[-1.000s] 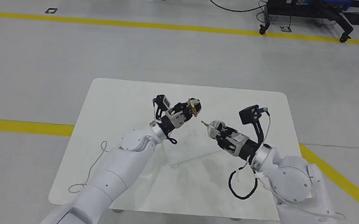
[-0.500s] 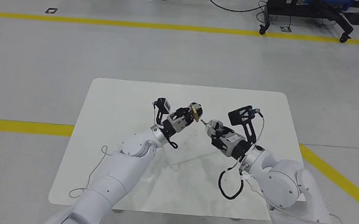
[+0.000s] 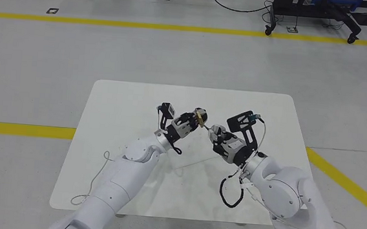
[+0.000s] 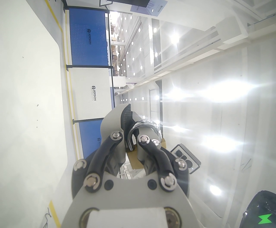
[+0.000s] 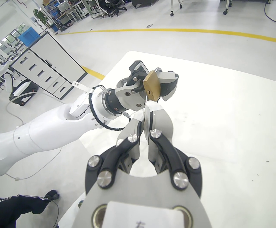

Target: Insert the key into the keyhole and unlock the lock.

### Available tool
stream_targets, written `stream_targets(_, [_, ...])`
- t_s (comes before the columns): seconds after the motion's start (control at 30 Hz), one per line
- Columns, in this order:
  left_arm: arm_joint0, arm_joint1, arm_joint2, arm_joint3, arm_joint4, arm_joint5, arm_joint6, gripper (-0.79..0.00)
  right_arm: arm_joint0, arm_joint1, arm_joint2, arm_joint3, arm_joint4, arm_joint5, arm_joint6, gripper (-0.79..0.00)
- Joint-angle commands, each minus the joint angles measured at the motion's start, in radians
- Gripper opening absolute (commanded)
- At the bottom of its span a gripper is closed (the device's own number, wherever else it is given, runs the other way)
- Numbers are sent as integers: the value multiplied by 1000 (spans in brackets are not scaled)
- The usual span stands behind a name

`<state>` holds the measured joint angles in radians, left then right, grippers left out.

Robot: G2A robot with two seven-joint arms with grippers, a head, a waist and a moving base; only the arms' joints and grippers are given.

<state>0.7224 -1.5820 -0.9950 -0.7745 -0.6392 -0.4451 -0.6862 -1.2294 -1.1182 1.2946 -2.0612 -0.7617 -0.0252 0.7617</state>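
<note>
lock (image 5: pixel 152 86), key (image 5: pixel 146 98) (tip) beside it — table (image 5: pixel 215 112) beneath

We saw the brass padlock (image 5: pixel 152 85), with its silvery shackle (image 4: pixel 143 127), held tilted above the table (image 3: pixel 119 109), keyhole (image 5: pixel 148 92) facing the key (image 5: pixel 146 98). Only the key's thin blade showed, its tip just beside the keyhole; whether it had entered, we couldn't tell.

Overhead top view, wrist views near lock (image 5: pixel 152 86)
</note>
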Motion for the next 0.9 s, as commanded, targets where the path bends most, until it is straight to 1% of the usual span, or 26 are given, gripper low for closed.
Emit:
stream_targets(0.0, [0, -1, 0, 1, 0, 4, -2, -785, 0, 0, -4, 2, 3, 1, 3, -785])
stream_targets(0.27, [-1, -5, -6, 7, 8, 3, -13, -785, 25, -2, -22, 23, -44, 25, 19, -785])
stream_targets(0.53, [-9, -10, -10, 22, 22, 4, -16, -785, 44, -6, -38, 32, -43, 35, 24, -785])
stream_targets(0.87, [-16, -13, -18, 36, 43, -2, -12, -785, 64, -9, -63, 35, -103, 61, 41, -785])
